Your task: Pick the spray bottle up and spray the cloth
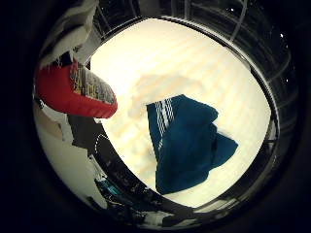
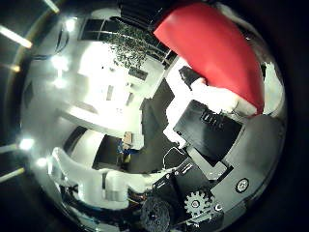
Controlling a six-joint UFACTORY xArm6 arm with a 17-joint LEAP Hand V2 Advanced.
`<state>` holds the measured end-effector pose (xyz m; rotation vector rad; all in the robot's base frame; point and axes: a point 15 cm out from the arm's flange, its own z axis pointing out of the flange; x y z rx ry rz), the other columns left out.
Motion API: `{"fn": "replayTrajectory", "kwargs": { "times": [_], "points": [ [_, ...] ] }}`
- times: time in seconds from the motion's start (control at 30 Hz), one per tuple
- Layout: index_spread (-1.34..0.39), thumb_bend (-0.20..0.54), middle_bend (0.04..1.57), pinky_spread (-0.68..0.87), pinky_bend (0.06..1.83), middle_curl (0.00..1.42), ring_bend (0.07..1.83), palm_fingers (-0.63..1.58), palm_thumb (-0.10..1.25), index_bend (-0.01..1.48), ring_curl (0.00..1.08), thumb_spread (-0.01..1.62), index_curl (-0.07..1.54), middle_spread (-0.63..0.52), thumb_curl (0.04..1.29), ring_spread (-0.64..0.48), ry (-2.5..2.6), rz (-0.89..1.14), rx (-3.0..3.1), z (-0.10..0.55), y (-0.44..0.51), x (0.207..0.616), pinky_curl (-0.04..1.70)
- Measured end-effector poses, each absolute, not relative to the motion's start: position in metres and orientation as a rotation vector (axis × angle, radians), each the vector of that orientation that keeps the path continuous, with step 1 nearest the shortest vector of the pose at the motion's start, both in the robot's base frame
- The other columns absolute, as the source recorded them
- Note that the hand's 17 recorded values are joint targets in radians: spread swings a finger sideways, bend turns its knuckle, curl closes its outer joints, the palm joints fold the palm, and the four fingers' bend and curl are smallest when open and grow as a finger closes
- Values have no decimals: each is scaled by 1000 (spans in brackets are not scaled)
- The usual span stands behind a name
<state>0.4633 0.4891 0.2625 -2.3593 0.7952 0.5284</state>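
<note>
While the hand (image 2: pixel 207 130) hangs well above the desk (image 1: pixel 204 63), its white and black fingers (image 2: pixel 219 99) are curled round a red spray bottle (image 2: pixel 217 53), which sits close against the palm. In the little-finger-side view the bottle's red body with a printed label shows at the edge of the scene, lifted clear of the pale desk top. A dark blue cloth (image 1: pixel 187 143) with a few white stripes near one edge lies crumpled on the desk, well apart from the bottle and below it. Its folds bunch up toward one side, and one corner sticks out flat. Around the cloth the desk surface is light wood-toned. The thumb-side view looks out past the bottle into the room, with bright ceiling lights (image 2: pixel 60 63) and a leafy plant (image 2: pixel 130 46) in the distance. I cannot tell which way the nozzle points.
</note>
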Motion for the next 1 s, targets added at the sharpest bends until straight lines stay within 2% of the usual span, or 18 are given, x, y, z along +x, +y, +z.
{"fn": "replayTrajectory", "kwargs": {
  "times": [0.23, 0.5, 1.0],
  "points": [
    [-242, -20, 1397, -135, 1024, 656, 1448, 1149, 1023, 1113, 704, 622, 836, -97, 930, -190, 826, 508, -2369, 208, 497, 476, 1484],
    [-243, -19, 1395, -135, 1022, 657, 1452, 1150, 1015, 1121, 699, 620, 833, -97, 934, -187, 807, 517, -2409, 162, 508, 466, 1485],
    [-234, -21, 1396, -142, 1019, 651, 1444, 1159, 964, 1130, 689, 669, 832, -96, 926, -184, 786, 517, -2441, 130, 515, 459, 1447]
  ]
}}
